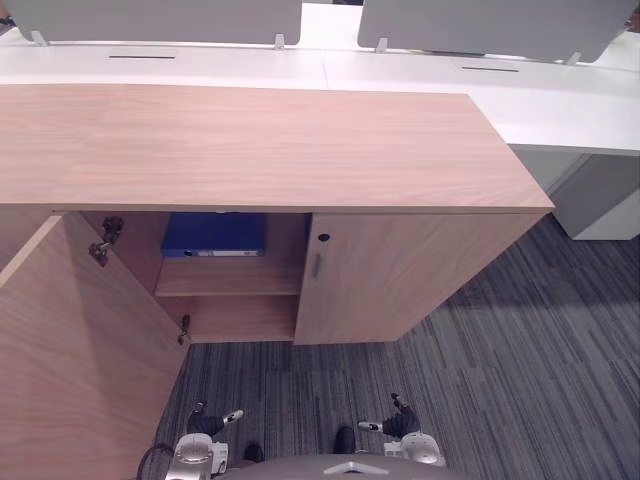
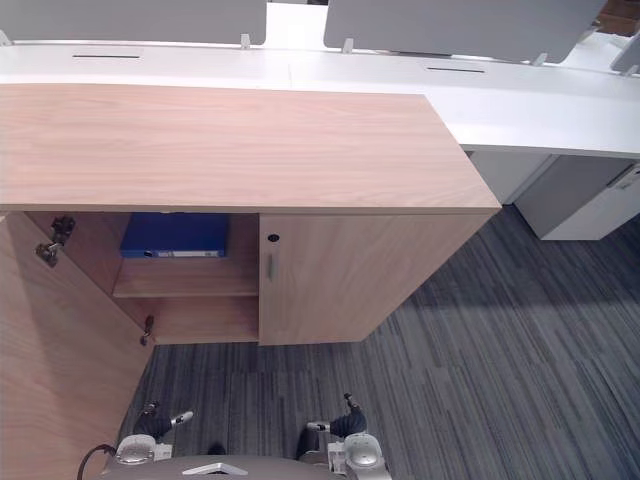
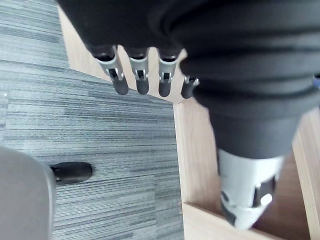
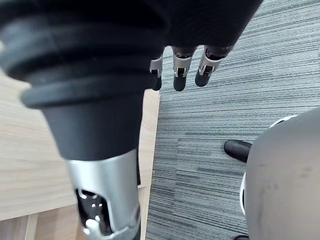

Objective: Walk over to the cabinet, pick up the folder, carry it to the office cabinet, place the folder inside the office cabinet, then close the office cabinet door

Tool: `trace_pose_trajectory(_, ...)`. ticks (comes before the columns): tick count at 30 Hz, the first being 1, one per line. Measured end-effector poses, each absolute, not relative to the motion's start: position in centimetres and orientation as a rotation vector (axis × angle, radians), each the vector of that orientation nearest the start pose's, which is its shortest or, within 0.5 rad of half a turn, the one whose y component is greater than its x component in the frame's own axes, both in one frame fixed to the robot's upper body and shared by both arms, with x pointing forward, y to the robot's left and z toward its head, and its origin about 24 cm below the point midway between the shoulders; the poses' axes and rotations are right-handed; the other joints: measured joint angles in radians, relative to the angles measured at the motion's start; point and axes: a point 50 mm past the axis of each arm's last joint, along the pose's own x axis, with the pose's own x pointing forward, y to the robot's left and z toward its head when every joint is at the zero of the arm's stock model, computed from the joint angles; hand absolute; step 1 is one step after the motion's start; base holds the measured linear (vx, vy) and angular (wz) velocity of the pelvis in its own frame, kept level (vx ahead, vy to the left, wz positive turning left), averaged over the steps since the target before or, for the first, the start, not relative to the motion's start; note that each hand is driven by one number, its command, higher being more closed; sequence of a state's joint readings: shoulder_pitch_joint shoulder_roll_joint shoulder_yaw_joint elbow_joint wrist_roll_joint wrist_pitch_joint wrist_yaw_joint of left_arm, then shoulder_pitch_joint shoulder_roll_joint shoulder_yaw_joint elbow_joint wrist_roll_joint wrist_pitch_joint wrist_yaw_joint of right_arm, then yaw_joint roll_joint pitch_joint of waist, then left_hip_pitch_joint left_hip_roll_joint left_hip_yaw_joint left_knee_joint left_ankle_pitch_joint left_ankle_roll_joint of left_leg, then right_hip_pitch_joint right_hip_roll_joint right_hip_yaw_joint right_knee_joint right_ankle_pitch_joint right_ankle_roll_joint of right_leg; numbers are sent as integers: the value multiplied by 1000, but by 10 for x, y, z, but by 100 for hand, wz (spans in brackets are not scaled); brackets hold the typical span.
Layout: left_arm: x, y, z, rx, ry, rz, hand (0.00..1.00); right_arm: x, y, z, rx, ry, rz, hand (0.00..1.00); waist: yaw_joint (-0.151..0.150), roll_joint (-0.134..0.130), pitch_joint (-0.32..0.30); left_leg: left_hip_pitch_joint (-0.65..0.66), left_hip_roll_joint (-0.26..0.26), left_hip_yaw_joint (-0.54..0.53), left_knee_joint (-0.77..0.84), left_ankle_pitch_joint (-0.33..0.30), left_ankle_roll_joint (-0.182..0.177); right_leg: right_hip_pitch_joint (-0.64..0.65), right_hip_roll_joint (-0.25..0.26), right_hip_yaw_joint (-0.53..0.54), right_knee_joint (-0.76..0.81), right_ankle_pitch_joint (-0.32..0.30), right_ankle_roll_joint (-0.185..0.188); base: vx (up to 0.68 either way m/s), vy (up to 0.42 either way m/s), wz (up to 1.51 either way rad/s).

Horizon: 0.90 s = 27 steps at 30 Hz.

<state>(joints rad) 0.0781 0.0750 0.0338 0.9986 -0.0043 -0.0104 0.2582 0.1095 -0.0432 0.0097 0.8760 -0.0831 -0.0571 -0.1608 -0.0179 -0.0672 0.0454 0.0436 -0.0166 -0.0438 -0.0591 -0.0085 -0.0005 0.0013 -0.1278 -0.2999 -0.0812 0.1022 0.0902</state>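
- The folder (image 1: 213, 236) is a plain deep blue and sits inside the office cabinet (image 1: 250, 150) on the upper shelf (image 1: 230, 281). It is set back from the shelf's front edge, and its upper part is hidden under the cabinet top's front edge.
- A pale label strip (image 1: 225, 253) runs along the folder's lower edge. Any writing on it is too small to read.
- The folder lies nearer the shelf's left end, with a dark gap between it and the right end.
- The cabinet's left door (image 1: 70, 350) stands swung wide open, with its metal hinges (image 1: 105, 240) showing. The right door (image 1: 400, 270) is closed and has a slim handle (image 1: 317, 265) below a small round lock (image 1: 323, 238).
- The left hand (image 1: 207, 423) hangs low over the carpet floor (image 1: 500, 360), well short of the cabinet. Its fingers (image 3: 120, 80) are straight and apart, holding nothing.
- The right hand (image 1: 398, 422) hangs likewise over the carpet. Its fingers (image 4: 179, 75) are straight and loose, and nothing is in its grasp.
- Behind the cabinet runs a white worktop (image 1: 560, 100) with grey screens (image 1: 150, 18) on it.
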Motion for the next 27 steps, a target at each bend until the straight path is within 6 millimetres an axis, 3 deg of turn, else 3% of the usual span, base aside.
trace_pose_trajectory(7, 93, 211, -155, 76, 1072, 506, 0, 134, -165, -145, -171, 918, -120, 0, 23, 1, -2, -18, -14, -111, -18, 27, 2, 37, -14, -122, 0, -21, 2, 21, -11, 54)
trace_pose_trajectory(16, 99, 232, -136, -46, 898, 726, 0, 175, -151, -129, -222, 804, -72, 0, 99, 6, 16, -77, -36, -288, -25, 79, -8, 74, -26, -297, 1, -50, -6, -36, -19, 62)
trace_pose_trajectory(18, 107, 239, -126, -64, 821, 777, 0, 184, -150, -125, -246, 775, -59, 0, 112, 14, 28, -91, -37, -330, -26, 91, -13, 73, -26, -321, 21, -69, -6, -51, -5, 54)
trace_pose_trajectory(23, 114, 262, -99, -70, 646, 915, 0, 185, -148, -124, -265, 767, -52, 0, 155, 18, 39, -97, -36, -369, -27, 98, -22, 73, -28, -344, 56, -94, -5, -24, -11, 27)
trace_pose_trajectory(27, 117, 289, -65, -76, 438, 1045, 0, 186, -150, -123, -280, 761, -61, 0, 185, 15, 47, -99, -35, -388, -27, 105, -25, 73, -29, -360, 74, -106, -6, -4, -17, 13)
